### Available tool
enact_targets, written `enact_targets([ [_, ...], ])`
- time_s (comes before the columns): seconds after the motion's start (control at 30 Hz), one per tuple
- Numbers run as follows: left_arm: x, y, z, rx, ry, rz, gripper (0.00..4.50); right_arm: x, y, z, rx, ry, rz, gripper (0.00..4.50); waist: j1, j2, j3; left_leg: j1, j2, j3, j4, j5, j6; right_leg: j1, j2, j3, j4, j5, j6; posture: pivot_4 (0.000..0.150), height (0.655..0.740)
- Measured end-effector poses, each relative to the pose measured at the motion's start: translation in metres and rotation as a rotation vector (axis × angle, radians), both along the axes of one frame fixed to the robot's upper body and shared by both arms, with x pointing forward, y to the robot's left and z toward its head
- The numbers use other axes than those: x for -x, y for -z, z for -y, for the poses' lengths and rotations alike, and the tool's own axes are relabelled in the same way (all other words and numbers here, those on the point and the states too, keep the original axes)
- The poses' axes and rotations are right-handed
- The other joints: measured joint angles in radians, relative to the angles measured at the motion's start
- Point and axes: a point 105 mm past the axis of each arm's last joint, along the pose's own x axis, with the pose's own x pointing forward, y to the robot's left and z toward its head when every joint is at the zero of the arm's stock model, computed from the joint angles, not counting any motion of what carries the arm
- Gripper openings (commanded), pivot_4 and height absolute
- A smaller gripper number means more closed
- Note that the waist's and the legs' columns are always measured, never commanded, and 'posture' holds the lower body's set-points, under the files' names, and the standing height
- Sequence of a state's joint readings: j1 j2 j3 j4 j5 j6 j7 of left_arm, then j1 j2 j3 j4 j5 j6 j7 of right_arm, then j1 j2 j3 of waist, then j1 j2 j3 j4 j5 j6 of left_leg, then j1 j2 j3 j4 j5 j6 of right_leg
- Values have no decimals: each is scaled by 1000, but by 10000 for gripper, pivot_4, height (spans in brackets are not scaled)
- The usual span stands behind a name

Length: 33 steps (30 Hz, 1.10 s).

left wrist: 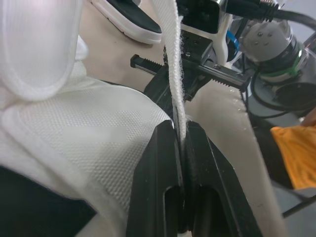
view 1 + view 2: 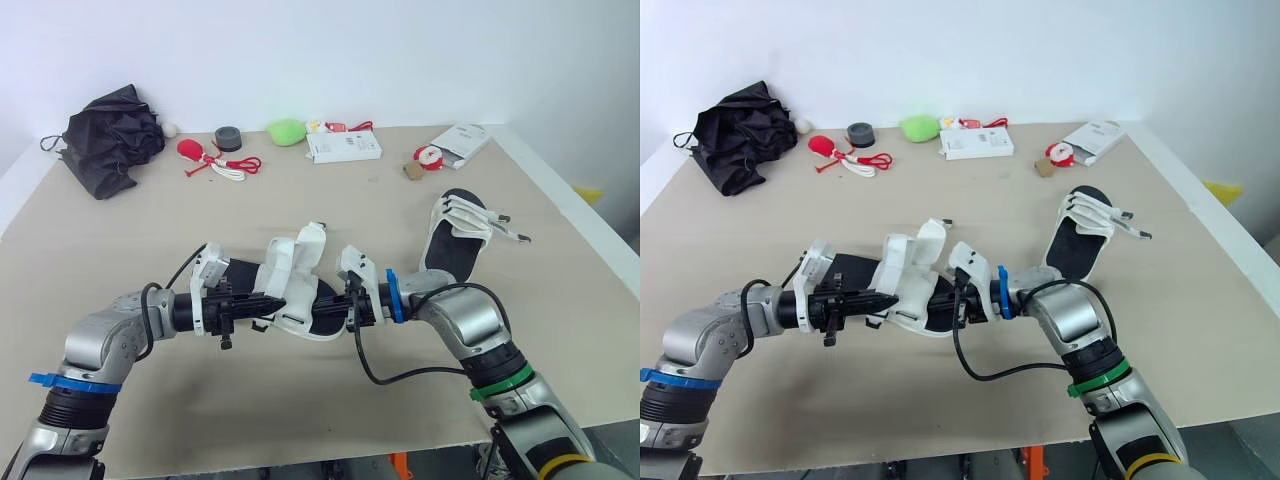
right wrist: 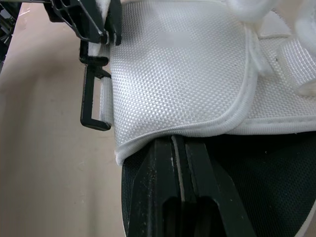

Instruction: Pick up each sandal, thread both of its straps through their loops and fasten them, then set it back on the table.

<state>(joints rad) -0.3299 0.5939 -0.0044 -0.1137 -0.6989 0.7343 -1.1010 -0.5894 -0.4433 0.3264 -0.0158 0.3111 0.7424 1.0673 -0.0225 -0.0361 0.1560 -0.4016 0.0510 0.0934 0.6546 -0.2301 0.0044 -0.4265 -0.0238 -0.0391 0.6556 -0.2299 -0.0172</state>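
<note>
Sandals: two. The near sandal (image 2: 295,288) sits between both grippers at the front of the table (image 2: 120,240); the far sandal (image 2: 455,238) lies to the right. The left gripper (image 1: 180,129) is clamped on one white strap (image 1: 173,59), and the right gripper (image 3: 178,140) is closed on the near sandal's edge.

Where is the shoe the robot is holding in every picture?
Left eye view: the held sandal sits low in the middle, between the arms.
Right eye view: the sandal sits low, slightly left of middle.
Left wrist view: its white upper lies beside the left fingers, which pinch its strap.
Right wrist view: its white upper lies just past the right fingers.
Shared landmark: the beige table.
</note>
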Motion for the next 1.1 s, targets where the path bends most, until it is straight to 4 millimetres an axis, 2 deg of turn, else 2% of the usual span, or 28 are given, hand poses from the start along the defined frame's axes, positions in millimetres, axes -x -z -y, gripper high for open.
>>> enact_targets([
  [0.03, -1, 0, 0, 2, -3, 8, 1180, 0, 0, 0, 0, 0, 0, 0, 0, 0, 0, 0, 0, 0, 0, 0, 0, 0, 0, 0, 0, 0, 0, 1500, 7400],
  [0.13, -1, 0, 0, -2, -3, 19, 9319, 0, 0, 0, 0, 0, 0, 0, 0, 0, 0, 0, 0, 0, 0, 0, 0, 0, 0, 0, 0, 0, 0, 1500, 7400],
  [0.27, 1, -2, 1, 8, 19, 35, 27639, 0, 0, 0, 1, 0, 0, 0, 0, 0, 0, 0, 0, 0, 0, 0, 0, 0, 0, 0, 0, 0, 0, 1500, 7400],
  [0.3, 1, -3, 1, 13, 23, 34, 30824, 0, 0, 0, 1, 0, 0, 0, 1, 0, 0, 0, 0, 0, 0, 0, 0, 0, 0, 0, 0, 0, 0, 1500, 7400],
  [0.33, 0, -6, 2, 18, 25, 35, 37245, 0, 0, 0, 2, 1, 0, 0, 1, 0, 0, 0, 0, 0, 0, 0, 0, 0, 0, 0, 0, 0, 0, 1500, 7400],
  [0.4, -2, -12, 2, 25, 23, 39, 44236, 0, 0, 0, 2, 0, 0, 0, 1, 0, 0, 0, 0, 0, 0, 0, 0, 0, 0, 0, 0, 0, 0, 1500, 7400],
  [0.5, -4, -29, -3, 46, 33, 23, 44236, 0, 0, 0, 2, -4, 0, 0, 0, 0, 0, 0, 0, 0, 0, 0, 0, 0, 1, 0, 0, 0, 1, 1500, 7400],
  [0.67, -2, -57, -30, 31, 23, 0, 44236, 1, 0, 0, 1, -9, -2, 0, -1, 0, 0, -1, 0, 0, 0, 0, -1, -1, 1, 0, 0, -1, 0, 1500, 7400],
  [0.73, 0, -60, -43, -9, 13, 1, 44236, 1, 0, 0, 1, -9, -3, 0, -1, 0, 0, -1, 0, 0, 0, -1, -1, -1, 1, -1, -1, -1, 0, 1500, 7400],
  [0.83, 10, -46, -57, -70, 14, -48, 44236, 1, 0, 0, 0, -10, -4, 0, -2, 0, 0, -1, 1, 0, -1, -1, -2, -1, 0, 0, -1, -1, 0, 1500, 7400],
  [0.93, 27, -19, -68, -163, 47, -75, 44236, 1, 0, 0, -1, -12, -5, 0, -1, 0, 1, -1, 1, 1, -1, -2, -3, -2, 0, 0, -1, -2, -2, 1500, 7400],
  [1.0, 39, -2, -68, -205, 90, -79, 44236, 1, 0, 0, 0, -12, -6, 0, 1, 0, 1, -1, 1, 0, -1, -2, -3, -2, 0, 0, -1, -2, -3, 1500, 7400],
  [1.1, 43, 9, -64, -235, 112, -37, 44236, 1, -1, 0, -1, -12, -6, 0, 2, 0, 1, -1, 1, 0, -1, -2, -3, -3, 0, -1, 0, -2, -3, 1500, 7400],
])
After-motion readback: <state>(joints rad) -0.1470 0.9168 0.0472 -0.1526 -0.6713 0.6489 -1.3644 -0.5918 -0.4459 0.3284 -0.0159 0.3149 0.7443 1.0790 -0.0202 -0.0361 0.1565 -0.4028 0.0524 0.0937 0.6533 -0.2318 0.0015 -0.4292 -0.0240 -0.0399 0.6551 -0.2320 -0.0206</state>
